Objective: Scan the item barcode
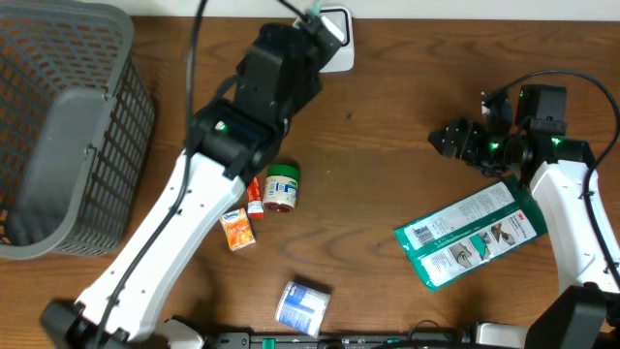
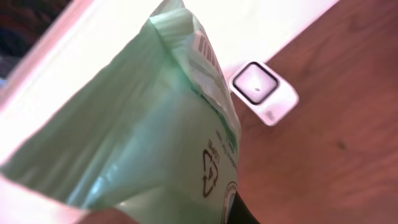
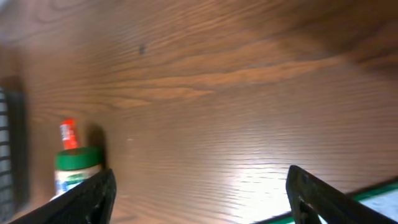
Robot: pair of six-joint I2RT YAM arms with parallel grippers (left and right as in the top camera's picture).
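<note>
Left wrist: pouch (image 2: 155, 137) near scanner (image 2: 261, 90)

L tool (image 1: 312, 21) pinched tight, arm far fwd; R tool (image 1: 446, 139) spread wide.

The brown wooden bench (image 3: 217, 93) is filling the view. The right claw (image 3: 200, 186) is holding its 2 black fingers (image 3: 93, 199) wide apart above it. A green-lidded white jar (image 3: 76, 168) is lying on its side at left, with a red-capped tube (image 3: 68, 134) just behind it.

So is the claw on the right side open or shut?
Open. On the right claw, the two fingers stand far apart, with only bare table between them.
</note>
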